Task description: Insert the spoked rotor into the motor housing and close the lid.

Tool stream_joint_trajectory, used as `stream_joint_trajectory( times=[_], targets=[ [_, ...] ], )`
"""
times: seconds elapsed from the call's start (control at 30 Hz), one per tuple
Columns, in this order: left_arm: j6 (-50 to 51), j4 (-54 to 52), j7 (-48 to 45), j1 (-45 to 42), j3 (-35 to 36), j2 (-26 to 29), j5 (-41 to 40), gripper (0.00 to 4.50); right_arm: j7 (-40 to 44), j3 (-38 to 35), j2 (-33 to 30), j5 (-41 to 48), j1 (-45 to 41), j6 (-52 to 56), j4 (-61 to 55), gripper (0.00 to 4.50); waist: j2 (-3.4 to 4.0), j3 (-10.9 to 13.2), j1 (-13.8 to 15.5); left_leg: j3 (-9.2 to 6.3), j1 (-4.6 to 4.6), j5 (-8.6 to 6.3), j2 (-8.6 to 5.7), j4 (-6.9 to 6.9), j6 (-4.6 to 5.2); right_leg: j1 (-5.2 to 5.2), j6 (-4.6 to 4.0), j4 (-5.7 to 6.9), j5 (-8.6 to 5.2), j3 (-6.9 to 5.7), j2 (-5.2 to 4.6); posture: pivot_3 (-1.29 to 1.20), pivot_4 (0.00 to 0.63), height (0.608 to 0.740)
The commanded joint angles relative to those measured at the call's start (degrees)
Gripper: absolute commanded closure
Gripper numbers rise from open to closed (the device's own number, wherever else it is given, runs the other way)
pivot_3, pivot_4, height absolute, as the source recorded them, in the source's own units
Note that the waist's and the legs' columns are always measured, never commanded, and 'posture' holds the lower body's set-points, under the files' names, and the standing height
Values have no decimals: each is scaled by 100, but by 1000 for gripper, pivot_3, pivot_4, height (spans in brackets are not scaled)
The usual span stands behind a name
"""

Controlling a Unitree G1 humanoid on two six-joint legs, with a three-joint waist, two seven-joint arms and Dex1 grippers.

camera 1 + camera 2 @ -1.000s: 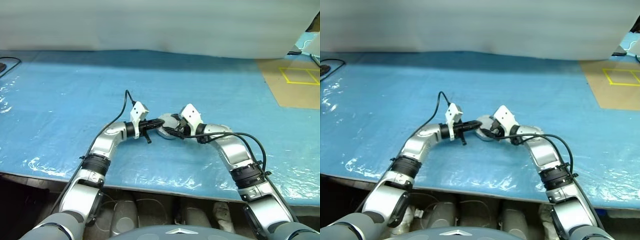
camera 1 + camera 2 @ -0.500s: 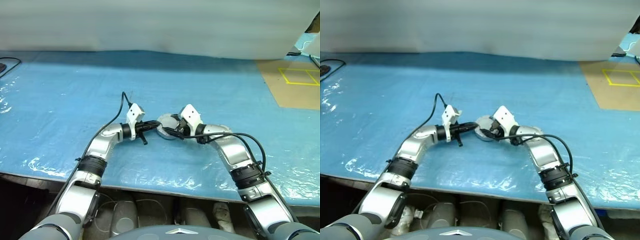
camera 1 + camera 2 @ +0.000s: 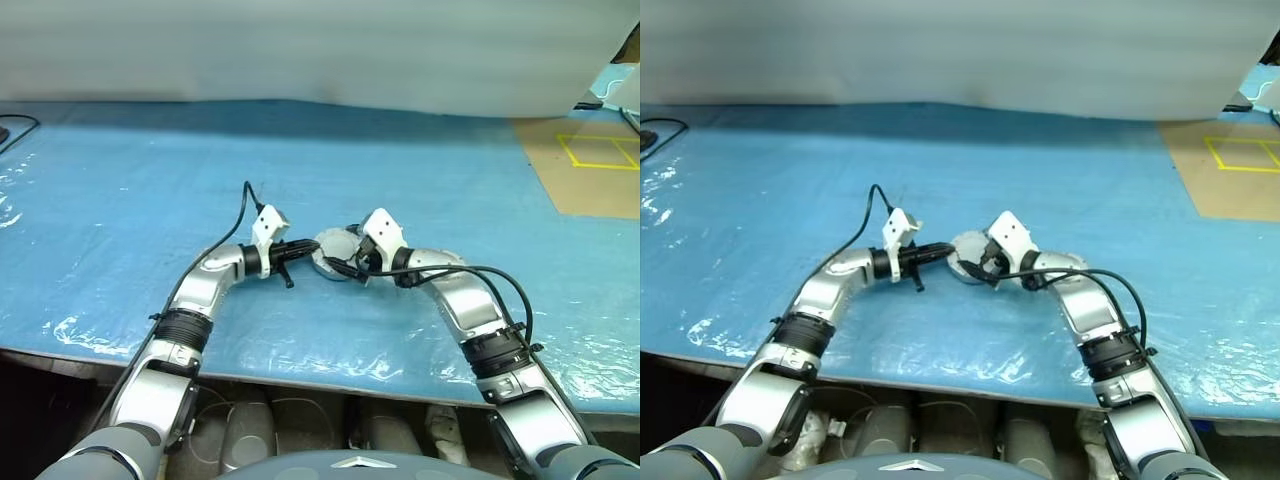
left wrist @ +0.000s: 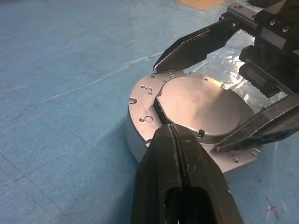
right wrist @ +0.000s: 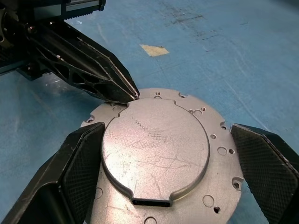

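The lid [image 5: 156, 144], a round grey metal disc with a smooth raised centre circle facing up, lies flat on a grey round body [image 4: 135, 140] that I take for the motor housing, at mid-table [image 3: 335, 250]. The spoked rotor is hidden. My left gripper [image 4: 171, 131] is shut, and its joined tips rest against the edge of the raised circle. My right gripper [image 5: 168, 130] is open and comes in from the opposite side. Its fingers [image 5: 79, 161] straddle the raised circle, apart from its edge, low over the lid's outer flange.
A blue plastic sheet [image 3: 150, 180] covers the table. A brown board with yellow tape lines [image 3: 590, 160] lies at the far right, and a black cable [image 3: 15, 125] at the far left. The table's front edge [image 3: 300, 365] runs close below the arms.
My right gripper's fingers have spread wider around the lid's raised circle. The left gripper stays shut at the lid's edge, and the lid has not moved.
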Motion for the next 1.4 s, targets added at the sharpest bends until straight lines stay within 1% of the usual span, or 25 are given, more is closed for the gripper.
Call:
stream_joint_trajectory(
  times=[0.03, 0.17, 0.23, 0.27, 0.33, 0.5, 0.6, 0.7, 0.77, 0.87, 1.0, 1.07, 1.1, 1.2, 1.27, 1.33, 1.4],
  targets=[
    [72, 37, -32, 52, -98, 58, 91, 4500, -25, 222, -277, -433, 25, 93, -70, 27, 0, 1, 7, 1, -1, 0, -1, 0, 0, 0, 0, 0, 0, 0, 0, 0, 150, 740],
    [70, 43, -63, 95, -98, 115, 102, 4500, 160, 167, -427, -306, -146, 95, -654, 27, 0, 3, 12, 2, -13, 0, -2, 0, 0, -9, 0, 0, 0, 0, -1, 0, 150, 740],
    [68, 30, -99, 106, -117, 134, 106, 4500, 335, 167, -542, -219, -168, 164, -941, 27, 1, 3, 9, 2, -34, 0, -2, 0, 1, -30, -2, 0, 1, 0, 0, 0, 150, 740],
    [89, 11, -108, 104, -120, 137, 98, 4500, 411, 185, -622, -229, -168, 164, -1064, 27, 1, 3, 8, 2, -52, 1, -2, 0, 1, -48, -26, 3, 15, 0, 1, 0, 150, 740],
    [118, 8, -113, 76, -113, 137, 87, 4500, 552, 141, -712, -126, -144, 247, -1292, 27, 1, 3, 2, 1, -78, 3, -1, 1, 1, -71, -37, 5, 23, -1, 4, 0, 150, 740],
    [231, 18, -82, 48, -46, 102, 21, 4500, 583, -324, -585, 485, -6, 829, -1537, 27, 1, 3, -1, -1, -95, 3, 2, 2, 1, -85, -39, 9, 23, -5, 9, 0, 150, 740],
    [273, -91, -138, 110, -88, 112, 14, 4500, 510, -833, -486, 989, 193, 1470, -1334, 27, 1, 3, 9, -1, -94, 3, 2, 8, 3, -82, -39, 12, 23, -5, 8, 0, 150, 740],
    [286, -85, -165, 90, -88, 121, 4, 4500, 262, -1292, -383, 1275, 314, 2027, -756, 27, 1, 3, 6, -1, -93, 3, 1, 14, 4, -78, -39, 15, 23, -5, 6, 0, 150, 740],
    [269, -49, -166, 59, -83, 131, 12, 4500, 151, -1450, -341, 1355, 405, 2211, -425, 27, 2, 2, 6, -1, -91, 4, 2, 18, 3, -79, -40, 22, 23, -5, 6, 0, 150, 740],
    [257, -7, -174, 6, -70, 144, 13, 4500, -7, -1419, -317, 1290, 574, 2276, -88, 27, 8, -2, 3, -1, -86, 4, 3, 27, 3, -77, -41, 36, 22, -4, 6, 0, 150, 740],
    [249, 13, -197, -22, -70, 163, 15, 4500, -127, -1494, -126, 1461, 739, 2281, -17, 27, 8, -2, 7, -1, -61, 3, 7, 52, 4, -51, -39, 49, 21, -4, 5, 0, 150, 740],
    [255, 1, -202, -19, -74, 169, 16, 4500, -202, -1508, -37, 1511, 741, 2310, 13, 27, 8, -2, 5, 0, -49, 3, 7, 58, 3, -38, -27, 49, 14, -4, 4, 0, 150, 740],
    [261, -6, -203, -16, -76, 174, 14, 4500, -230, -1511, -3, 1534, 728, 2303, 16, 27, 8, -2, 4, 0, -43, 3, 7, 59, 3, -33, -7, 49, 3, -4, 3, 0, 150, 740],
    [284, -41, -218, -4, -89, 198, 17, 4500, -279, -1695, 136, 1769, 579, 2380, 13, 27, 8, -2, -3, 0, -34, 3, 9, 58, 3, -28, -2, 50, 0, -4, 4, 0, 150, 740],
    [289, -47, -222, -4, -91, 209, 18, 4500, -275, -1722, 177, 1856, 527, 2416, -21, 27, 8, -2, -2, 0, -37, 3, 10, 56, 3, -33, -5, 50, 2, -4, 4, 0, 150, 740],
    [293, -45, -216, -19, -86, 217, 21, 4500, -268, -1707, 241, 1951, 491, 2480, -86, 27, 8, -2, -1, 0, -46, 3, 9, 55, 3, -40, -32, 50, 18, -5, 4, 0, 150, 740],
    [294, -39, -213, -27, -83, 221, 24, 4500, -300, -1713, 290, 2018, 460, 2551, -109, 27, 8, -2, -8, 0, -53, 4, 10, 55, 2, -47, -37, 50, 20, -5, 4, 0, 150, 740]
  ],
)
